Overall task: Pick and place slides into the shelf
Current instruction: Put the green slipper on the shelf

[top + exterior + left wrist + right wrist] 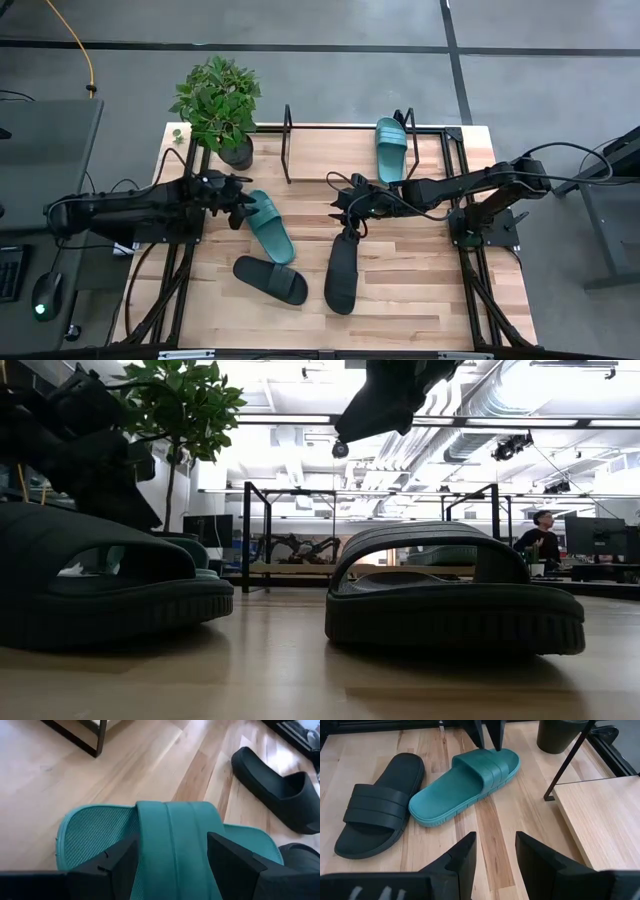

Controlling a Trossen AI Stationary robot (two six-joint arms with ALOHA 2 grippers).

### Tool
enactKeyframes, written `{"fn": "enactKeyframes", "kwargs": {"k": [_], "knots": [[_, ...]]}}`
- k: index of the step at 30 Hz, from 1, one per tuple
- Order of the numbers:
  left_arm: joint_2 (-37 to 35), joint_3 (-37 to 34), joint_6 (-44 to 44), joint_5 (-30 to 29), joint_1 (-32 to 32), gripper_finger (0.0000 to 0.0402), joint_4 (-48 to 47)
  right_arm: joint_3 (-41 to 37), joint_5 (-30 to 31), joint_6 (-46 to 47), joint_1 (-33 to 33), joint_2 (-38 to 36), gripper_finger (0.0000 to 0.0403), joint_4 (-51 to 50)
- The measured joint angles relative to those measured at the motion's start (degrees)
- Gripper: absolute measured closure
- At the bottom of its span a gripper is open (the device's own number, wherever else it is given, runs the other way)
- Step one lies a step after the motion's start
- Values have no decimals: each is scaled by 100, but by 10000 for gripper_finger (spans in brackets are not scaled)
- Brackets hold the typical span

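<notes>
A teal slide point(272, 228) lies flat on the tabletop left of centre. My left gripper point(243, 203) is open low over it, one finger on either side of its ribbed strap point(172, 840). The second teal slide point(391, 148) lies on the shelf point(340, 150) at the far edge. Two black slides rest sole-down on the table: one near the front point(270, 280), one right of it point(340, 270). My right gripper point(350, 205) is open and holds nothing, hovering just beyond the far end of that right-hand black slide, over bare wood point(495, 852). My left gripper comes at the teal slide from above and from the table's left, its fingers point(120, 865) across the slide on both sides of the strap. I cannot tell whether they touch the strap or the footbed. The slide lies flat on the table.
A potted plant point(220, 105) stands at the far left corner beside the shelf's left black loop frame point(288, 145). The shelf board point(600, 815) has bare room left of the teal slide on it. In the low view a person point(542, 535) is in the room behind.
</notes>
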Motion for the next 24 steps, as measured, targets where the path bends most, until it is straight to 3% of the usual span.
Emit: {"fn": "enactKeyframes", "kwargs": {"k": [6, 24], "knots": [[323, 0, 2, -243, 4, 186, -4, 0, 2, 0, 0, 0, 276, 17], [1803, 2, -2, 305, -2, 186, 1191, 0, 0, 0, 0, 0, 276, 27]]}}
